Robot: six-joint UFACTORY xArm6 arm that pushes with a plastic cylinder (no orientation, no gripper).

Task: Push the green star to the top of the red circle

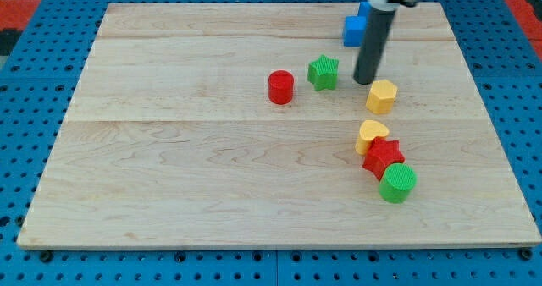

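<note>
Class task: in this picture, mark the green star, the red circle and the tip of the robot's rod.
green star (pixel 323 72), camera view, middle of its top face.
red circle (pixel 281 86), camera view, middle of the cylinder.
my tip (pixel 366 81), camera view, the rod's very lower end, to the star's right.

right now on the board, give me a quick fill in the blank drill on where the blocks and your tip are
The green star sits to the view's ___ of the red circle.
My tip is between the green star and the yellow ___.
The red star touches the ___ circle.
Missing: right; hexagon; green
</note>
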